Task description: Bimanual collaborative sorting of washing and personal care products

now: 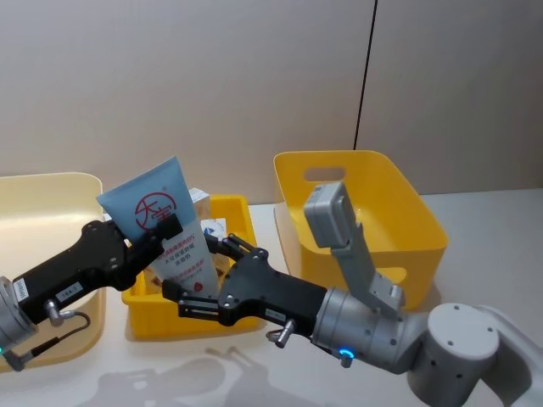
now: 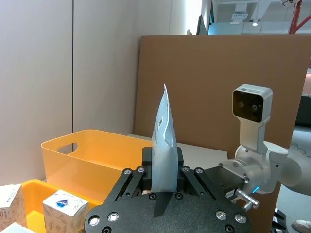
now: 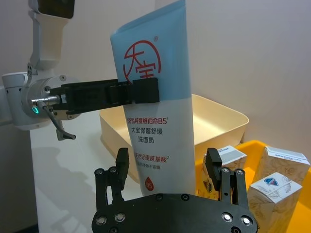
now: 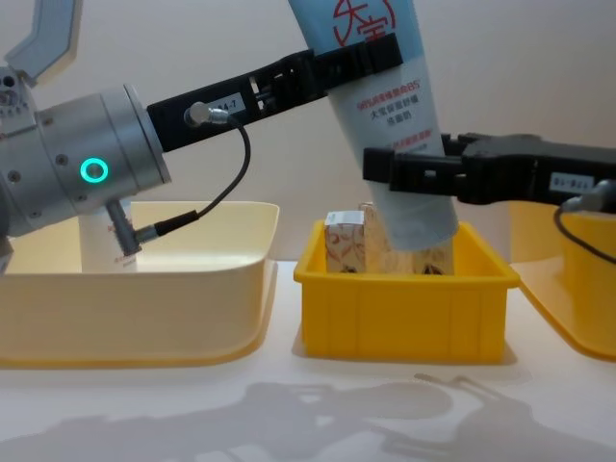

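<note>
A tall light-blue squeeze tube (image 1: 157, 208) with a red logo hangs tilted over the small yellow bin (image 1: 239, 212). My left gripper (image 1: 165, 229) is shut on its upper half; in the left wrist view the tube (image 2: 163, 145) stands edge-on between the gripper's fingers. My right gripper (image 1: 199, 275) stands open around the tube's lower end. In the right wrist view, fingers (image 3: 214, 167) flank the tube (image 3: 155, 97) with a slim gap. White cartons (image 4: 345, 241) with orange-red print stand in the small bin beneath.
A cream bin (image 4: 144, 318) sits at the left, with a pale upright item (image 4: 96, 241) in it. A large yellow bin (image 1: 373, 170) with handle slots stands at the right. Bare white table lies in front of the bins.
</note>
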Robot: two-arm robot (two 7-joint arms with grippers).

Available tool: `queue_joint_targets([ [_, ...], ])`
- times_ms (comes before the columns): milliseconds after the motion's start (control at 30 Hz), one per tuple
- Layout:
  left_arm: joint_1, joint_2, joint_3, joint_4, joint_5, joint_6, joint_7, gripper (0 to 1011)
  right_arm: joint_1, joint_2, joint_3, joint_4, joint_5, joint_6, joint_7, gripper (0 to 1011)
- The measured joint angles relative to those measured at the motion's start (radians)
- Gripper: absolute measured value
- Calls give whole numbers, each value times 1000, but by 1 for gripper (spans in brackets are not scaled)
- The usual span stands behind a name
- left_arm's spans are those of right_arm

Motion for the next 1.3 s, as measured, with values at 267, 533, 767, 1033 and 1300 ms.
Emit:
queue_joint_targets([
  [267,0,0,0,0,0,0,0,237,36,-23,-29,43,-20,-9,-10,1000],
  [533,0,0,0,0,0,0,1,237,65,-41,-49,74,-34,-17,-15,966],
  [767,0,0,0,0,0,0,1,238,79,-49,-59,89,-40,-20,-16,873],
  [1033,0,0,0,0,0,0,1,238,88,-55,-66,99,-45,-23,-17,734],
  [1300,0,0,0,0,0,0,1,238,93,-58,-69,104,-47,-24,-18,663],
])
